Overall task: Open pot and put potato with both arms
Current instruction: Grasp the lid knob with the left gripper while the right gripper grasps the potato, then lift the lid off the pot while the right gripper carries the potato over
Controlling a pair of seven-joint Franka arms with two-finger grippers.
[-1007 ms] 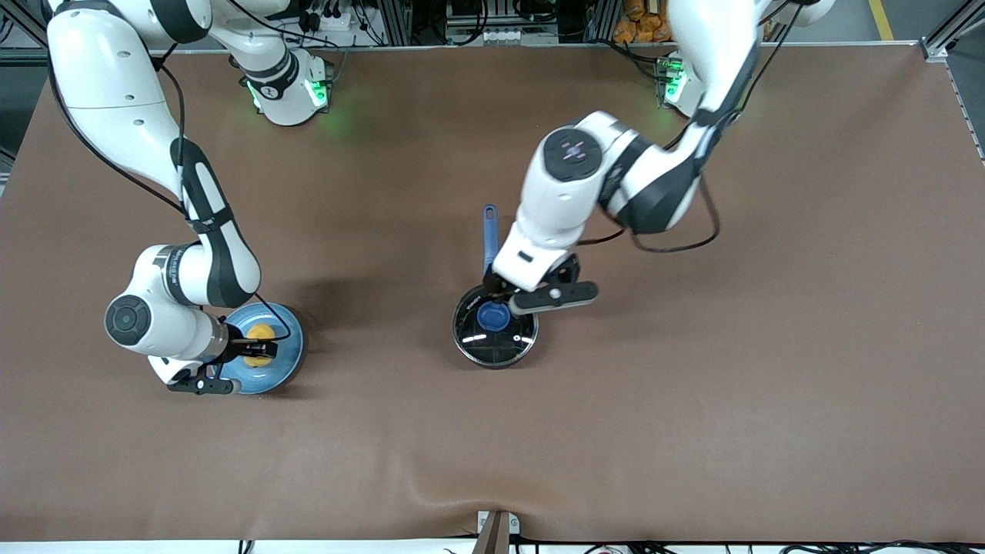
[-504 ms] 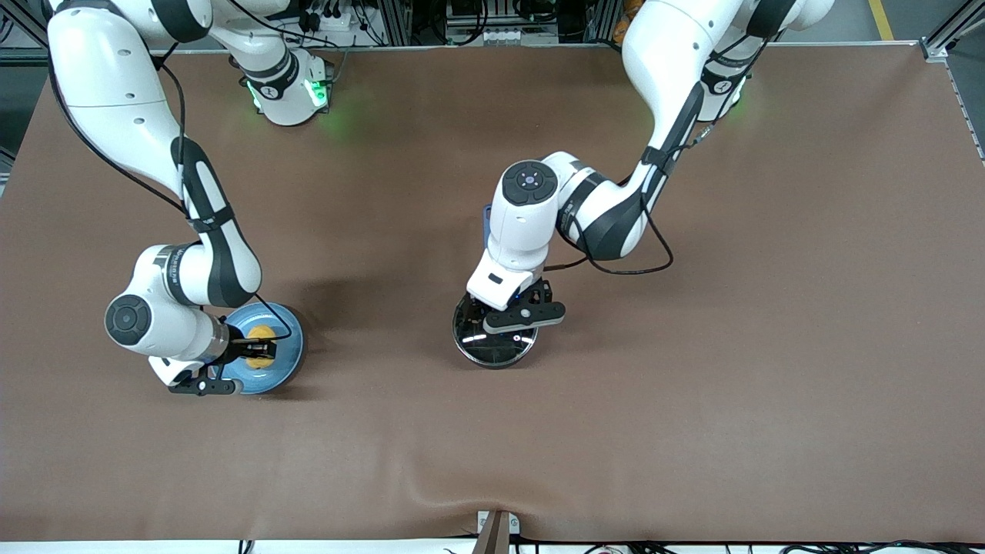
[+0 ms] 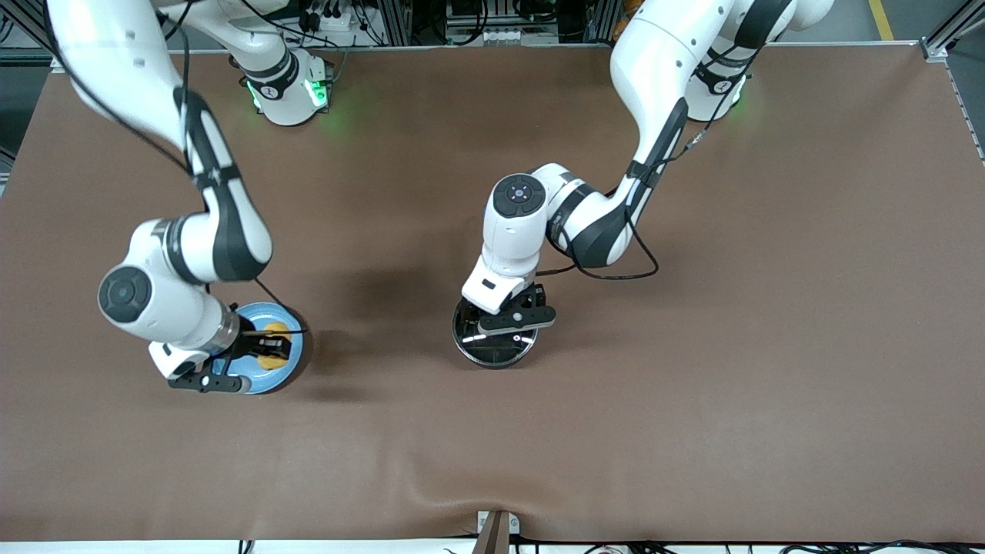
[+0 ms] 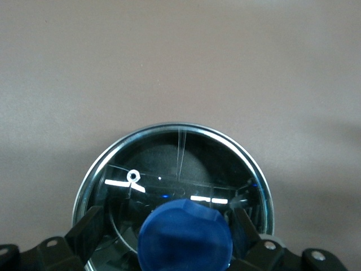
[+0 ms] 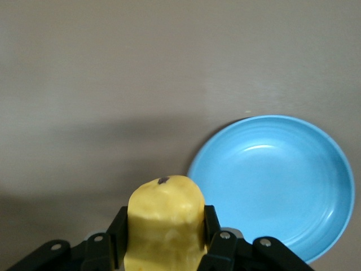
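The pot (image 3: 492, 350) stands mid-table with its glass lid (image 4: 169, 164) on; its blue handle is hidden under the left arm. My left gripper (image 3: 504, 327) is down over the lid, open, with a finger (image 4: 90, 226) on each side of the blue knob (image 4: 186, 234), not closed on it. My right gripper (image 3: 269, 344) is shut on the yellow potato (image 5: 164, 223) and holds it a little above the blue plate (image 3: 288, 369). The potato (image 3: 271, 342) also shows in the front view.
The blue plate (image 5: 271, 180) lies bare on the brown table mat, toward the right arm's end and level with the pot. The mat has a raised wrinkle (image 3: 462, 492) near the front edge.
My left arm swung in and lowered its gripper over the lid until the fingers straddle the knob. My right gripper rose slightly off the plate with the potato in it.
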